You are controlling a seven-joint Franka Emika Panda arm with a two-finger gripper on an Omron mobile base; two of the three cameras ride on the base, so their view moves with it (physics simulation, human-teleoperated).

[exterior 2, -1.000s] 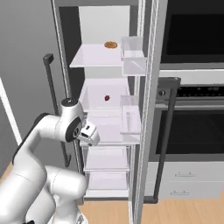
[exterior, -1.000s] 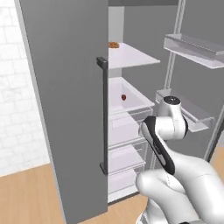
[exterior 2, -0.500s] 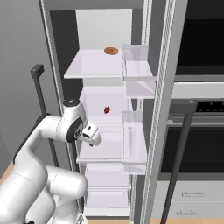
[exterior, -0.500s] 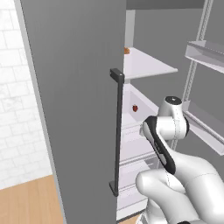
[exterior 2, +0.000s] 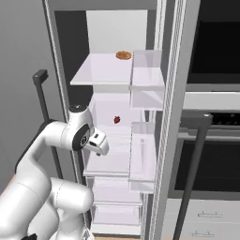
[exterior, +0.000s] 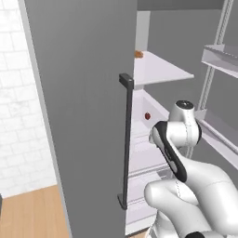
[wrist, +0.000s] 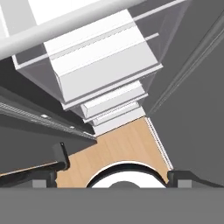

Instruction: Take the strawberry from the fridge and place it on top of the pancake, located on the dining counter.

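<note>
My arm faces the open fridge [exterior 2: 164,93]; one strawberry [exterior 2: 116,120] sits mid-shelf, open room around it, one pastry [exterior 2: 123,55] above. My jaws' width: cannot tell.

White brick wall [exterior: 18,93], light wood floor [exterior: 28,214].

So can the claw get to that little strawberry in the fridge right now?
Probably yes: the fridge stands open, and the strawberry sits alone on its shelf with nothing in front. The claw hangs below it.

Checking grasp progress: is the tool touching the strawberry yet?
Apart. In the right base view the strawberry lies on the fridge shelf, with bare shelf between it and the tool.
</note>
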